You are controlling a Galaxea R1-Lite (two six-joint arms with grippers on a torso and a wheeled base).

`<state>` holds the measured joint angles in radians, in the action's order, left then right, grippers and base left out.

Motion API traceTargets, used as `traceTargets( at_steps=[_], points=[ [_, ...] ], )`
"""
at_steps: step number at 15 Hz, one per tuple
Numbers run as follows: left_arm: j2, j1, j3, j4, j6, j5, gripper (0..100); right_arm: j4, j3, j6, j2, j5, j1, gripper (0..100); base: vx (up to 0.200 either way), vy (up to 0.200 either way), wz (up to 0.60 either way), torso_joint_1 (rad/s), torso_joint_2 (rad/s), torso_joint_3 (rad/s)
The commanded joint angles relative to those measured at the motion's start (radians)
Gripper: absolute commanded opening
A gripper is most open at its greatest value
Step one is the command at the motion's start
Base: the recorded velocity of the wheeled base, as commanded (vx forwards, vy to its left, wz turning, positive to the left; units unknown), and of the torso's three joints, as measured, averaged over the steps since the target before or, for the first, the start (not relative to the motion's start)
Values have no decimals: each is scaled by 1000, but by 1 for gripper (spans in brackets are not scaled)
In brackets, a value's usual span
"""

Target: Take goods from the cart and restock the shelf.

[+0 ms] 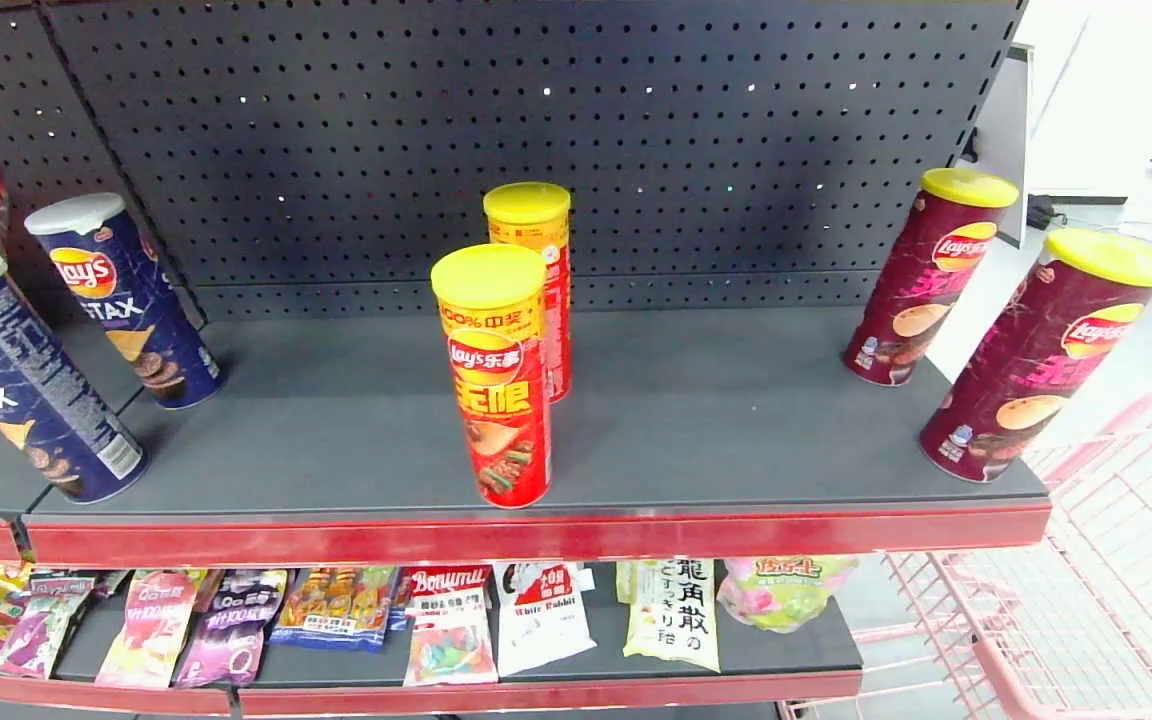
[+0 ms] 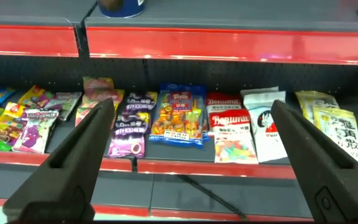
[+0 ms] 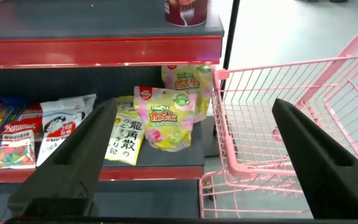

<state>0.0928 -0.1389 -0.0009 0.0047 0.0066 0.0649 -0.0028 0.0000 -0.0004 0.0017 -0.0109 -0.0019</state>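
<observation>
The pink wire cart (image 1: 1116,580) stands at the right end of the shelf unit, and the part of its basket (image 3: 278,118) that I see holds nothing. On the upper shelf (image 1: 736,420) stand two red chip cans (image 1: 496,380), two maroon cans (image 1: 1041,360) at the right end and two blue cans (image 1: 126,300) at the left. My left gripper (image 2: 191,106) is open and empty, facing the snack bags (image 2: 178,115) on the lower shelf. My right gripper (image 3: 194,104) is open and empty, facing that shelf's right end beside the cart.
The lower shelf carries a row of flat snack bags (image 1: 546,615), with green-and-pink bags (image 3: 166,118) nearest the cart. A red price rail (image 1: 536,535) fronts the upper shelf, and a pegboard back wall (image 1: 536,120) rises behind it. Wide gaps lie between the can groups.
</observation>
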Motion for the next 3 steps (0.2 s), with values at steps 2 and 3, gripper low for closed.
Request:
traceTargets(
  at_steps=[2,3],
  points=[
    [1,-1,1,0,0,0,100,0,0,-1,1,0,0,100,0,0,0,0,0,0],
    [1,-1,1,0,0,1,100,0,0,-1,1,0,0,100,0,0,0,0,0,0]
  ],
)
